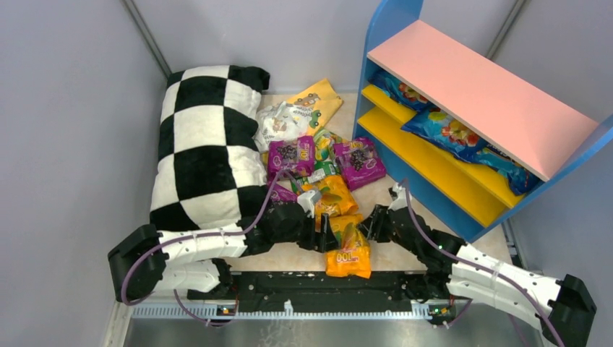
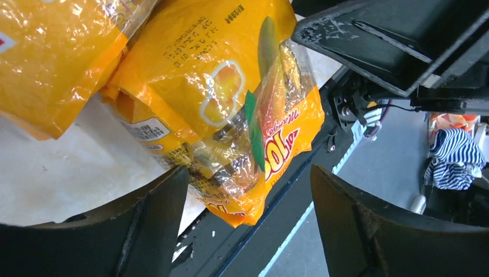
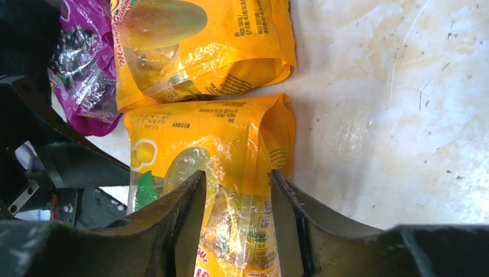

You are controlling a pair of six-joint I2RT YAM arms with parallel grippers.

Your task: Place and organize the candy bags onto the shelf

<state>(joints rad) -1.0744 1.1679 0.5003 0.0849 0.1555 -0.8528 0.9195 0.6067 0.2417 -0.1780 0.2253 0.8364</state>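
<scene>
The orange bag [image 1: 348,254] lies on the tabletop [image 3: 392,115]. The right fingers [image 3: 184,231] straddle one end, opening. The left fingers [image 2: 150,219] stand wide apart around its corner.

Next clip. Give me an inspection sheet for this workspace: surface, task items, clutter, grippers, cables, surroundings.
Surface: pale table, scuffed and speckled.
Job's things: shelf at right, blue candy bags on its yellow boards; purple bags and others piled mid-table; nearest orange bag at the near edge.
Clutter: checkered pillow left of the pile.
Grippers: left gripper open, that orange bag's corner between its fingers; right gripper has fingers either side of the same bag, grip unclear.
Cables: purple cables run along both arms.
Surroundings: grey walls; striped cloth beyond the table.
</scene>
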